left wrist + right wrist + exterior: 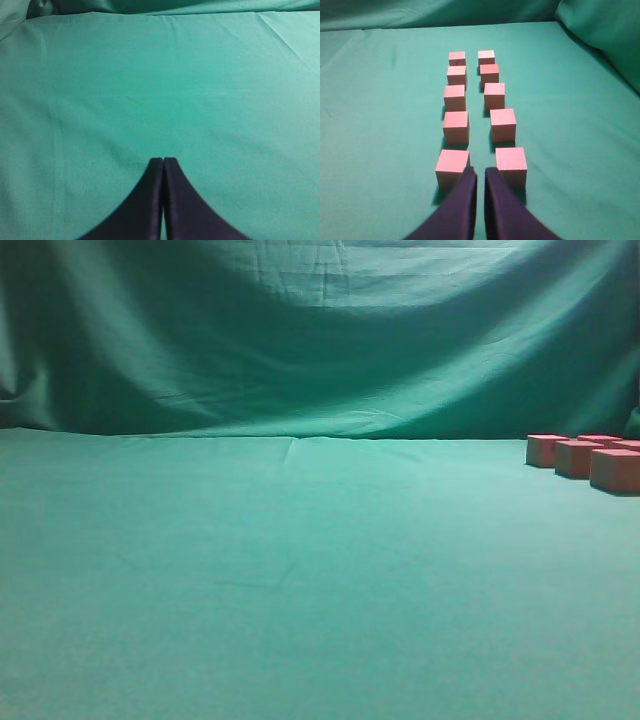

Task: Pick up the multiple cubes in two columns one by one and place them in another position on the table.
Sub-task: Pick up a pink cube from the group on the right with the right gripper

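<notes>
Seen from the right wrist: right hand [480, 172] nearest, its two dark fingers almost pressed together with only a thin slit between, pinching nothing, tips low over the green counter [380, 150]. Just beyond the tips, the cubes [480, 107]: ten pink blocks in two columns of five, running away from the hand. Nearest left cube [452, 167] just beside the left finger, partly hidden by it; nearest right cube [511, 165] just beside the right finger. Narrow lane of cloth between the columns, in line with the hand. Farthest pair near the draped backdrop [440, 12].

Seen from the left wrist: left hand [163, 161] pressed together, empty, over bare cloth, no cube near.

Seen from the exterior: a few of the cubes at the far right edge, close before the backdrop; neither hand visible there.
</notes>
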